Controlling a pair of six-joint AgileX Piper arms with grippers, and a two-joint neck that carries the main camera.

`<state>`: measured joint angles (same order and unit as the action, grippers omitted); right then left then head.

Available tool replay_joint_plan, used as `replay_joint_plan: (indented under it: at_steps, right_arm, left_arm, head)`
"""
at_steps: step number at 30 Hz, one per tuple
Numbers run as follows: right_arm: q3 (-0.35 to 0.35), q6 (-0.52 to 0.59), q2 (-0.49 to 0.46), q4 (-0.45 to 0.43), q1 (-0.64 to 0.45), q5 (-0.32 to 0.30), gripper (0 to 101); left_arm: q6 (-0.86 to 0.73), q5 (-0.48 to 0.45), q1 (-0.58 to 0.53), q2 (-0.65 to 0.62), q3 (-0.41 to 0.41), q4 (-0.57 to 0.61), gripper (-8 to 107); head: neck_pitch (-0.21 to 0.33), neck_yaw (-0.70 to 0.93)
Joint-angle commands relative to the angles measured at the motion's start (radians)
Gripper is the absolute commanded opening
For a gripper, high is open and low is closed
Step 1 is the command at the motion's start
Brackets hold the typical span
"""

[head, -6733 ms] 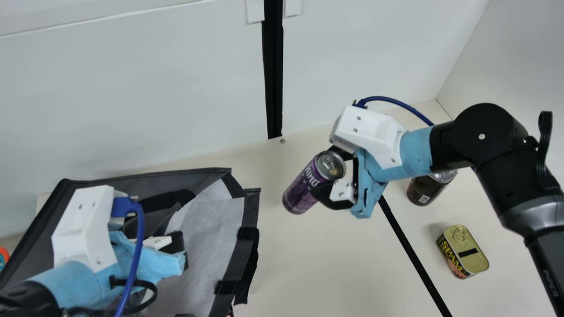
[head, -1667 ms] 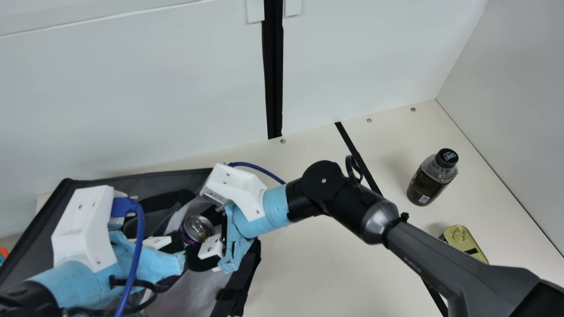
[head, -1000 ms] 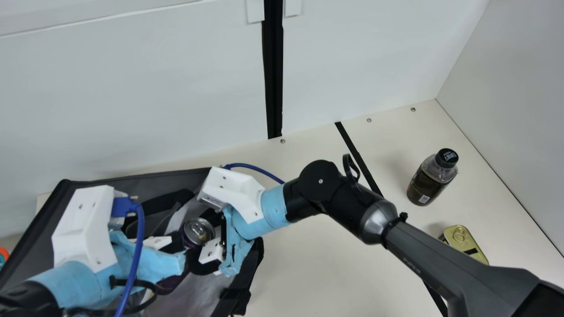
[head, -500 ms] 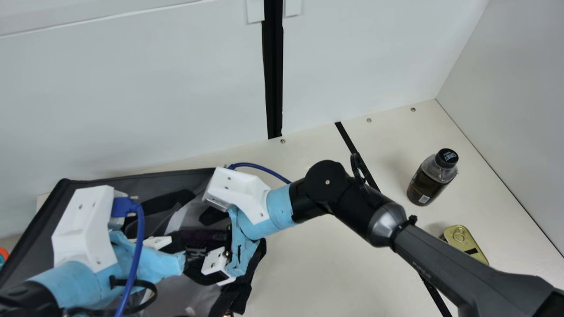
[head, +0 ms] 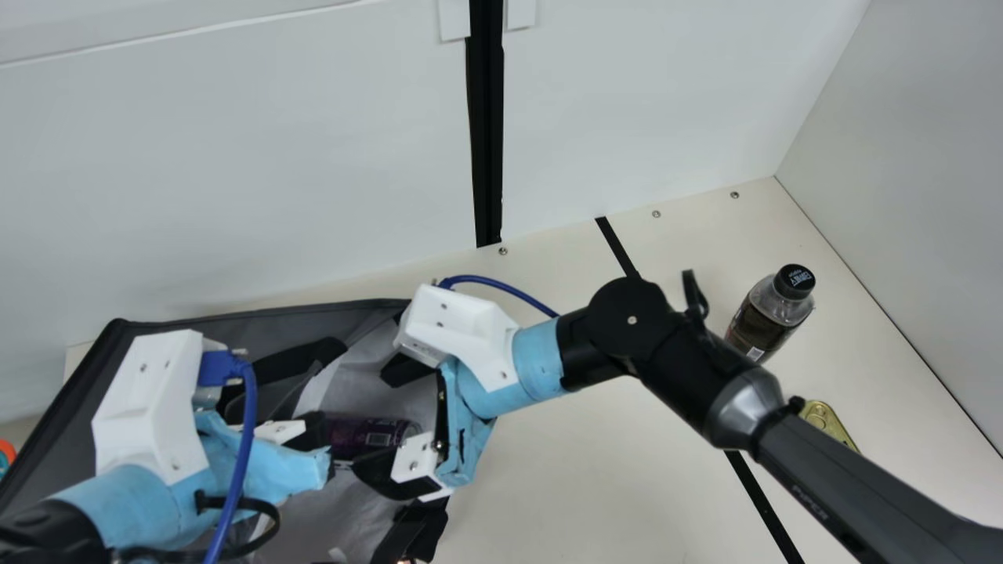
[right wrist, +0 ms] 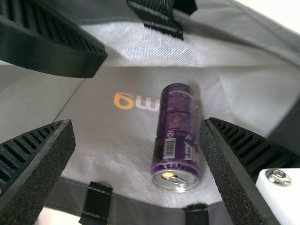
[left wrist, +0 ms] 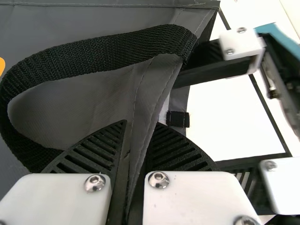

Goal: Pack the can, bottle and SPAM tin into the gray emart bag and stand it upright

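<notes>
One down, two to go: the can (right wrist: 177,126) lies on its side inside the gray bag (head: 258,310), between the spread fingers of the right hand (right wrist: 137,123) — touching neither — while the left hand (left wrist: 140,125) pinches a fold of the bag's fabric. Across the bench (head: 588,493), the bottle (head: 764,317) stands upright near the SPAM tin (head: 829,421), partly behind the right arm (head: 736,399) — both appear left to pack before the bag can be stood upright
</notes>
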<state>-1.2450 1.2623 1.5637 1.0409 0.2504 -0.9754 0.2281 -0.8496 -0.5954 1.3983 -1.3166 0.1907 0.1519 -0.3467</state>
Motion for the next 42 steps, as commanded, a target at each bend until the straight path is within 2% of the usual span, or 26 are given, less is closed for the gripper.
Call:
replay_joint_plan:
  at_steps: [1, 29, 42]
  right_arm:
    - [0.001, 0.002, -0.013, -0.001, -0.016, -0.010, 95]
    - [-0.053, 0.082, -0.131, -0.053, -0.313, -0.231, 95]
    - [-0.068, 0.090, -0.179, -0.106, -0.437, -0.245, 95]
  left_arm:
    - [0.000, 0.000, 0.000, 0.000, 0.000, 0.000, -8]
    - [0.000, 0.000, 0.000, 0.000, 0.000, 0.000, -8]
    - [0.000, 0.000, 0.000, 0.000, 0.000, 0.000, -8]
  head:
    - [0.023, -0.002]
    - [0.023, -0.002]
    - [0.023, -0.002]
